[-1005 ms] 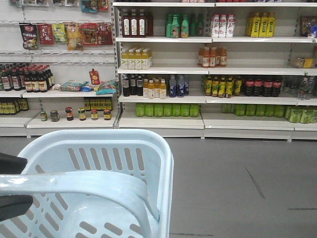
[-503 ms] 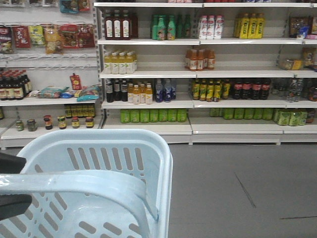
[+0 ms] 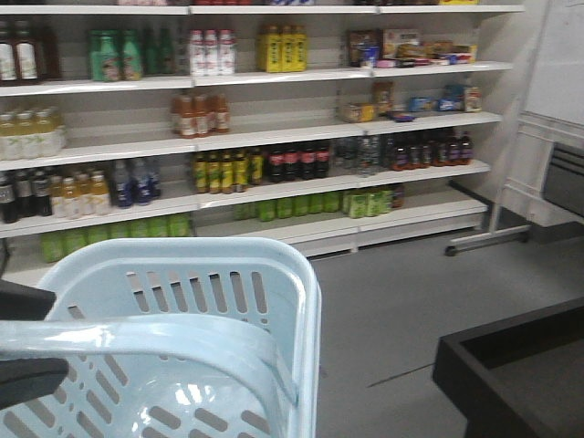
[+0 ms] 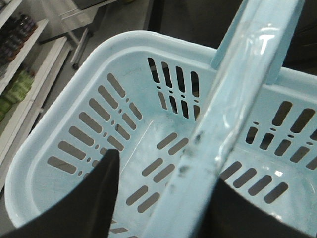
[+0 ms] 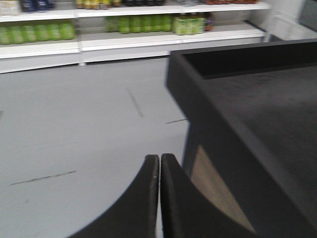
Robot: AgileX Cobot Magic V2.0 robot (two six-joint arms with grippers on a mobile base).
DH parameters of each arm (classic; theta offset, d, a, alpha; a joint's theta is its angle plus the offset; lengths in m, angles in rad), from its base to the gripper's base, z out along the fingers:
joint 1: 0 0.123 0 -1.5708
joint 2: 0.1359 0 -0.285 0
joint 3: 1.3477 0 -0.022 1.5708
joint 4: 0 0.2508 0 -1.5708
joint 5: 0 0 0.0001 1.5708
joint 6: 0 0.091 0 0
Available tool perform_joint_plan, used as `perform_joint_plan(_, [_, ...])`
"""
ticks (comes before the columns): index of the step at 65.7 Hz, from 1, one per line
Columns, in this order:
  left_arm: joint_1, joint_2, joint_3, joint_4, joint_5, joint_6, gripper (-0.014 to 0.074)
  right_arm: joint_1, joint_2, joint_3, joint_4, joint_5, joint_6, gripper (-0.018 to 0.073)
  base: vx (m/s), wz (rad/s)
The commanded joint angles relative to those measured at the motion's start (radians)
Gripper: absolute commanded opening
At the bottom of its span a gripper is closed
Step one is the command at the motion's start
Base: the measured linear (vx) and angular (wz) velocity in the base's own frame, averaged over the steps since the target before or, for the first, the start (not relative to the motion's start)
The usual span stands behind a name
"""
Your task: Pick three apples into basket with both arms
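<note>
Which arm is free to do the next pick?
Right, most likely. The right end effector is shut and empty, over the floor beside a dark counter; the left end effector is clamped on the basket handle.

The basket (image 4: 163, 42) is pale blue plastic, smooth; its handle band (image 4: 247, 74) is glossy and scuffed with dark marks. The floor (image 5: 74, 124) looks smooth, matt grey. The right pincer (image 5: 159, 157) is matt black.
</note>
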Motion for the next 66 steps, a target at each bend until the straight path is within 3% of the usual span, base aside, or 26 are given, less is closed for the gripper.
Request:
perform_joint_plan(1, [-0.005,-0.005,-0.030,-0.045,-0.093,-0.009,-0.0008,-0.007,0.008,-0.002,-0.002,-0.078,-0.004,-0.0004,0.21,-0.79])
perform_joint_plan(9, [-0.005,-0.022,-0.030,-0.005,-0.081,-0.009,-0.0008,-0.007,0.006,-0.002,0.006,-0.069,-0.004,-0.0004,0.19,-0.79])
perform_joint_plan(66, [-0.005,-0.043,-0.030,-0.016,-0.085,-0.009,-0.0008,-0.007,0.011,-0.002,0.001,-0.072,-0.004,-0.0004,0.14,-0.64])
